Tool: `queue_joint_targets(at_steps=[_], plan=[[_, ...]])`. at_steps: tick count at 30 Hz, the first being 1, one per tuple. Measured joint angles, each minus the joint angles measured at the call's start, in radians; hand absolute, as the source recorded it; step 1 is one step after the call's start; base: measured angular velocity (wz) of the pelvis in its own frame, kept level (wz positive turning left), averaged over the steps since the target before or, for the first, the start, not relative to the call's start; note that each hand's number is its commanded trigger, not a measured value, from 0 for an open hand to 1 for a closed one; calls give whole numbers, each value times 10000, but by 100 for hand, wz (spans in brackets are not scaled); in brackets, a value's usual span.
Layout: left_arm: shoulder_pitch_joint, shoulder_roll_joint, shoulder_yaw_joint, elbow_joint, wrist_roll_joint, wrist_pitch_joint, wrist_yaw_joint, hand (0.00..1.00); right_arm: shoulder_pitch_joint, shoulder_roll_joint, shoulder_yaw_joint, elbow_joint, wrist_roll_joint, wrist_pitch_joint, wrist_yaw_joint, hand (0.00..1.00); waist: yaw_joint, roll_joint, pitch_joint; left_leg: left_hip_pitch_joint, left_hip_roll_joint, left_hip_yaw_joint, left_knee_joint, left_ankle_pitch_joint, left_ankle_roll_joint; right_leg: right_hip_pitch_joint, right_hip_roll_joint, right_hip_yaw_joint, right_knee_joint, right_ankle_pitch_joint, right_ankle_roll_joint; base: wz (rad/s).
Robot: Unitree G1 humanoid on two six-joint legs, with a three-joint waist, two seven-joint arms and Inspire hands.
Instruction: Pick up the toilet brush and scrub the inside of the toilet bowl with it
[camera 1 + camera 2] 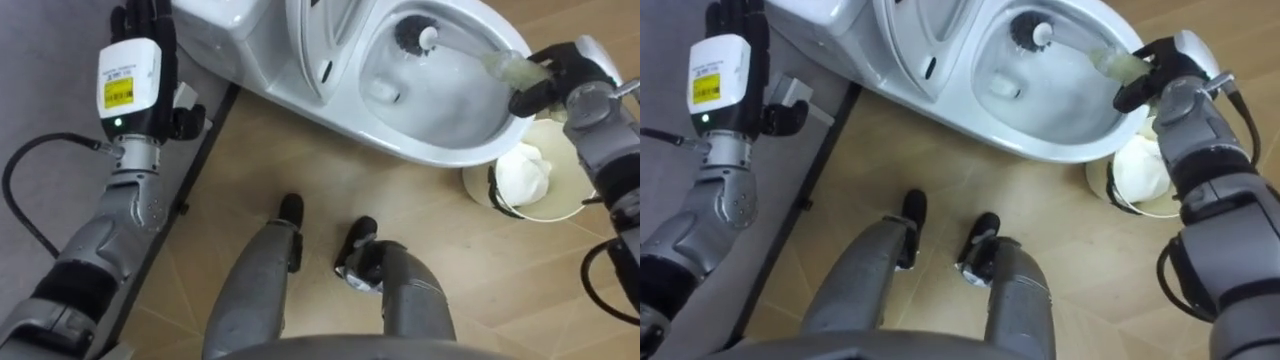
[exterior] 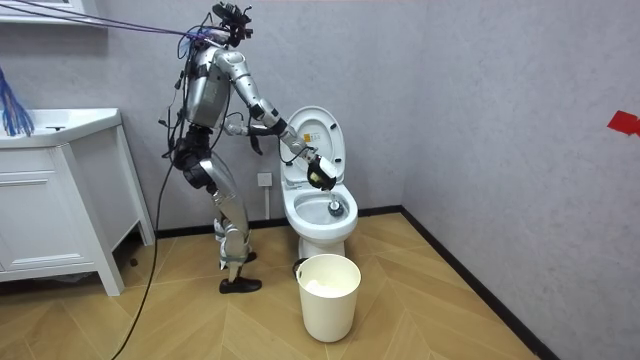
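Right hand [image 1: 548, 78] clenched, arm outstretched; left hand [image 1: 133, 72] raised, relaxed

Nothing can be read anywhere. A yellow label [image 1: 120, 92] carries dark print too small to make out; it sits on the white back of the left hand [image 1: 148, 40], just below its fingers [image 1: 150, 15].

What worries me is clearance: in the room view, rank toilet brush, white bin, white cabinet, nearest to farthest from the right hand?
1. Toilet brush: in the right hand, over the toilet.
2. White bin: standing before the toilet.
3. White cabinet: far at the room view's left.
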Motion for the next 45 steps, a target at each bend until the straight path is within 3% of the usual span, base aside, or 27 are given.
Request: queue_joint_targets(at_steps=[6, 11, 14, 20, 23, 25, 30, 33, 36, 42, 45], plan=[[-112, -217, -29, 64, 10, 234, -246, 0, 21, 258, 59, 58, -687, -7, -12, 100, 22, 97, -8, 116, 17, -2, -4, 30, 44, 199, 19, -101, -103, 89, -5, 1], [-214, -299, -80, 94, 7, 290, -788, 0, 50, 491, 464, 52, -2289, -2, -35, 100, 276, 585, -11, 175, 19, -168, 15, 27, 40, 388, 60, -264, -276, 139, 9, 2], [-202, -496, -85, 85, 18, 299, -1210, 0, 462, 739, 929, -85, -3636, 121, 28, 100, 521, 860, -65, 214, 28, -190, -70, 37, 26, 488, 74, -410, -407, 145, -1, 8], [-59, -621, -73, 88, 6, 290, -1554, 0, 1509, 811, 1206, -1327, -5590, 471, 323, 100, 709, 896, -97, 589, 85, -417, -185, -50, -114, 1022, 356, -439, -868, 212, -41, 1], [90, -636, -68, 259, 16, 290, -1860, 0, 2195, 857, 1194, -1952, -5959, 603, 459, 100, 716, 907, -235, 1018, 199, -466, -373, -100, -183, 1635, 567, -570, -1380, 250, -50, 6], [387, -720, -65, 453, -14, 298, -1995, 0, 2909, 861, 1180, -2436, -6223, 622, 584, 100, 619, 852, -368, 1556, 183, -473, -679, -119, -219, 2139, 566, -653, -1601, 229, -35, 3], [1135, -888, 226, 582, -7, 307, -2191, 0, 4656, 896, 915, -3616, -6688, 606, 705, 100, 351, 595, -590, 2685, 154, -435, -1333, -142, -258, 3176, 646, -577, -2107, 130, 49, 3], [1905, -1019, 601, 352, -15, 341, -2537, 0, 5928, 1038, 381, -4703, -6946, 602, 1031, 100, 161, 451, -690, 3473, 165, -401, -1707, -184, -304, 3967, 739, -526, -2528, 86, 129, -1], [2672, -1036, 727, -92, -12, 412, -2945, 0, 6825, 1230, -63, -5132, -6891, 520, 1174, 100, 37, 425, -710, 4134, 201, -417, -1818, -334, -330, 4757, 874, -515, -2957, 87, 179, 0], [4424, -1531, 1092, -597, 12, 344, -3115, 0, 8277, 2023, -1398, -5646, -6886, 160, 1284, 100, -114, 521, -695, 5272, 210, -446, -2064, -625, -366, 6092, 1013, -520, -3601, 24, 296, 0], [5104, -1741, 1545, -773, -97, 332, -3101, 0, 8684, 2138, -1657, -5888, -6803, 145, 1295, 100, -81, 617, -703, 5551, 195, -445, -2119, -684, -367, 6424, 1035, -532, -3746, 3, 332, 0]])
